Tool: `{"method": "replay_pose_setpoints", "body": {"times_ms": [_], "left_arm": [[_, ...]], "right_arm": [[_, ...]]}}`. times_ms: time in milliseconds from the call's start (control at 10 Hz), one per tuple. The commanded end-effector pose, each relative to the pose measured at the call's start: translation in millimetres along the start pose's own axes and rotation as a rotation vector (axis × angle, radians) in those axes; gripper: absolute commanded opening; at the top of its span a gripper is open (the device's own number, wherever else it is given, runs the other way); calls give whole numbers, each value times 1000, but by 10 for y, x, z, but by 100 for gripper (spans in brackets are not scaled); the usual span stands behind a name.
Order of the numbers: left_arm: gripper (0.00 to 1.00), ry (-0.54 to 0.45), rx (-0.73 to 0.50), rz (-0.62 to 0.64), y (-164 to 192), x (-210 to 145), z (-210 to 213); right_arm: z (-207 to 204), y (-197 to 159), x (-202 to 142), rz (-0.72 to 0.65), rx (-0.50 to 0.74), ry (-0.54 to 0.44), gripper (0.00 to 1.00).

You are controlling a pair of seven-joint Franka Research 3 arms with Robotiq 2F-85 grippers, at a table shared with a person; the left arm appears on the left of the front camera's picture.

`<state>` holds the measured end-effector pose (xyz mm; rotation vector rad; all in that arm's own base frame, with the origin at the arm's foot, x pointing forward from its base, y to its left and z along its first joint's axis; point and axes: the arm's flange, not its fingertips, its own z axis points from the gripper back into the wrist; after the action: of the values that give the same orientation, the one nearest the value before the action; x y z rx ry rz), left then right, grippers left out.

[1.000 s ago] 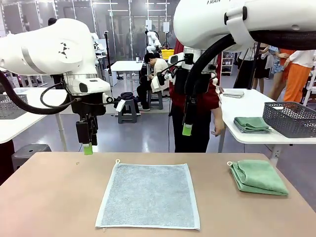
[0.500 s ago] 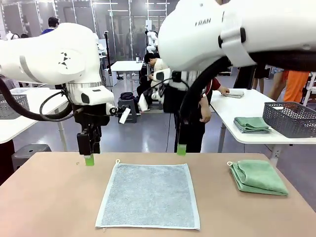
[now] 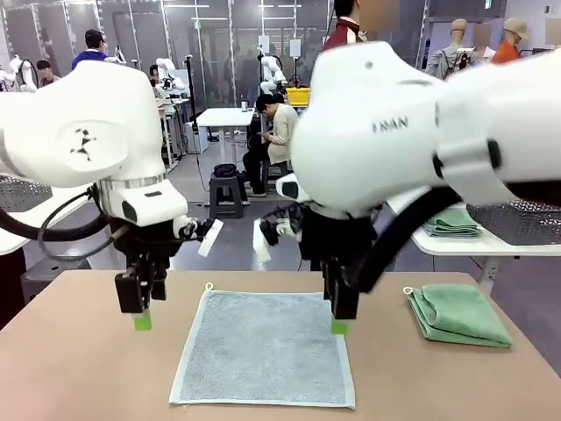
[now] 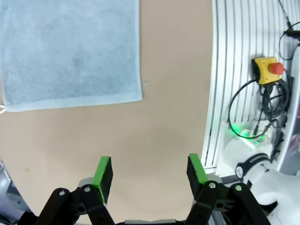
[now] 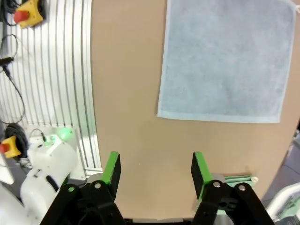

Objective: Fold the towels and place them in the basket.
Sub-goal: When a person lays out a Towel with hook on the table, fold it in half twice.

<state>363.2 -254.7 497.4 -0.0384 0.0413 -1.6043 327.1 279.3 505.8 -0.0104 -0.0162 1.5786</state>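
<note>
The mint green towel (image 3: 458,314) is sitting folded well out to the outer side of the right gripper (image 3: 338,326), so half the folding looks done. The light blue towel (image 3: 263,346) is lying flat between that gripper and the left gripper (image 3: 140,319), both hanging open-jawed and empty beside its edges. Folding it and putting both towels away are waiting.

— What lies on the table (image 3: 79,368)?
— A light blue towel (image 3: 263,349), spread flat in the middle, one edge near the table's near side.
— Anything else?
— A green towel (image 3: 458,314), folded, on the right, well apart from the blue one.
</note>
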Motion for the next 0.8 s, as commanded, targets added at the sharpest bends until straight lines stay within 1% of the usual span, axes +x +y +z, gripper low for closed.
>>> {"method": "replay_pose_setpoints", "body": {"times_ms": [0, 300, 700], "left_arm": [[81, -42, 23, -47, -189, 46, -251], [81, 7, 62, -43, -311, 229, -574], [81, -23, 75, -23, -426, 228, -1082]], "right_arm": [[-235, 152, -216, -20, -30, -69, 76], [-712, 196, -335, -50, -18, -97, 76], [-1092, 236, -315, -66, 7, -85, 76]]}}
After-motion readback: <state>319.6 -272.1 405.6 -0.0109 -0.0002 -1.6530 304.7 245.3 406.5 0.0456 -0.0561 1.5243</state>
